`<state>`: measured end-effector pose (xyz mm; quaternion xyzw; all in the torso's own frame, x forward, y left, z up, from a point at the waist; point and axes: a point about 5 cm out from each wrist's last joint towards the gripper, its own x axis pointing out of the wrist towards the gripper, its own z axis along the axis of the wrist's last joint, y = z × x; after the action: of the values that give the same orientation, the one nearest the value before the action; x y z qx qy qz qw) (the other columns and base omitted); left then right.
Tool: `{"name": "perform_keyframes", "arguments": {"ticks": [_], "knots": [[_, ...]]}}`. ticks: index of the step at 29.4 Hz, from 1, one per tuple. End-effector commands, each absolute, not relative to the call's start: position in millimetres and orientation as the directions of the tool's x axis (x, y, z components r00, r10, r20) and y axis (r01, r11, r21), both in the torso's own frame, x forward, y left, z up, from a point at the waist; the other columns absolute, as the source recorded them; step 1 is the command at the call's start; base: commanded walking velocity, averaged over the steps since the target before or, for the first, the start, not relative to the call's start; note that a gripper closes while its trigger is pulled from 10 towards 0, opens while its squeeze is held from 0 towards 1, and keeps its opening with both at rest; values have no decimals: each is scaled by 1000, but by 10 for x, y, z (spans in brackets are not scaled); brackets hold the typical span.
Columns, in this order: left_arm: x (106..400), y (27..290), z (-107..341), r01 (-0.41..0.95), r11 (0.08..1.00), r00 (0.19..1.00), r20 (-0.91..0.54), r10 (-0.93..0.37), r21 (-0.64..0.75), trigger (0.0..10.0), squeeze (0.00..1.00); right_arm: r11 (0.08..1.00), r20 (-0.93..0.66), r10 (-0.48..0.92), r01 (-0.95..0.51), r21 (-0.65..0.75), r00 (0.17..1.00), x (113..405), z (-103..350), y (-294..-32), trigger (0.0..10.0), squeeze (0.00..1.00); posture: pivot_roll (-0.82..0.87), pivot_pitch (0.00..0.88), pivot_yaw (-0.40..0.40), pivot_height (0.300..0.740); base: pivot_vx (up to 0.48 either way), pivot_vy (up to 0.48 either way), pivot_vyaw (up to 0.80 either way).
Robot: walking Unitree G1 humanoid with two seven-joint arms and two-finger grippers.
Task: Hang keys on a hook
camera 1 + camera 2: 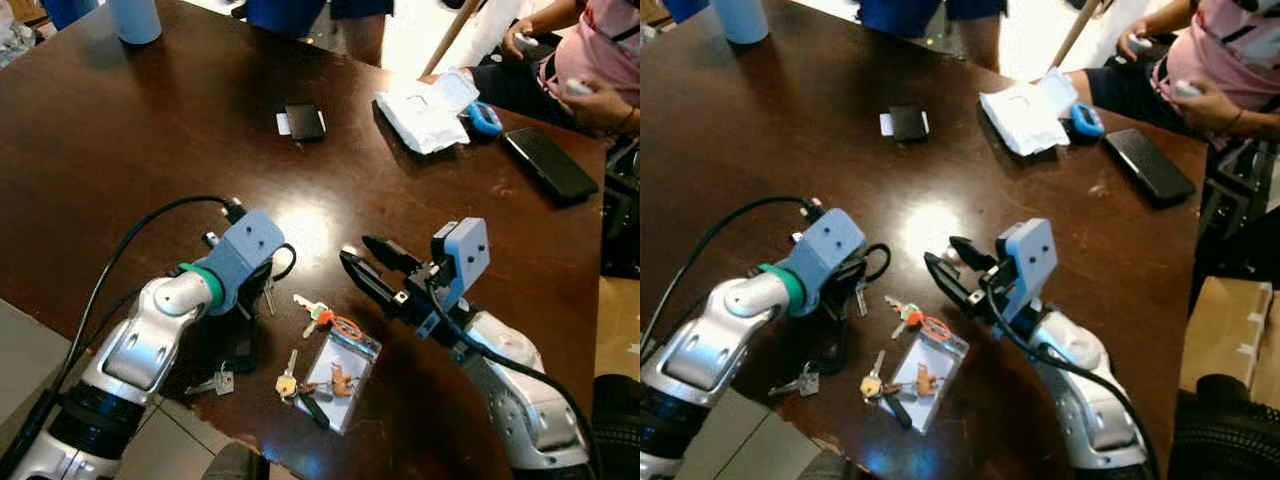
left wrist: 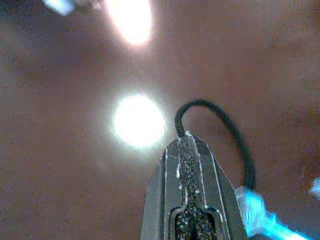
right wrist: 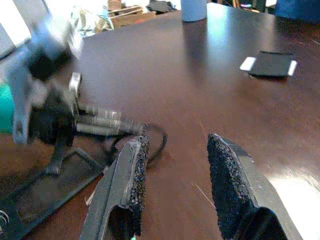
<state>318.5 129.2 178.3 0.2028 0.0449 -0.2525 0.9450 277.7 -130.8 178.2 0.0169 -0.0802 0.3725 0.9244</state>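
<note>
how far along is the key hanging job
Early. Done: nothing hung yet; no hook can be made out. In hand: the left claw is shut, pointing down at the table, holding keys by their black loop; the right claw hangs open above the keys. Left: find a hook and hang them.

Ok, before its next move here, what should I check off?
1. Right end effector open for a grasp: ok, fingers apart above the dark brown wooden table.
2. Metal key bunch with orange tag free to pick: ok, it lies beside the clear plastic card holder.
3. Left end effector holding something: ok, keys; fingers shut, thin black cord loop at the tip.
4. Hook located: cannot tell.
5. Person's hand away from the keys: ok, at the far corner.
</note>
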Motion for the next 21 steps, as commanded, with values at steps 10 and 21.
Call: {"name": "perform_keyframes", "arguments": {"ticks": [10,21], "knots": [[2961,1082,2820,468,859,801,312,-511,206,10000,0,724,196,681,-689,-32,706,2832,1820,-1266,10000,0,-8,68,52,740,0,0,0],[2940,952,2810,435,860,798,326,-506,268,10000,0,739,260,658,-672,-46,707,2872,1948,-1231,10000,0,-11,51,47,740,0,0,0]]}}
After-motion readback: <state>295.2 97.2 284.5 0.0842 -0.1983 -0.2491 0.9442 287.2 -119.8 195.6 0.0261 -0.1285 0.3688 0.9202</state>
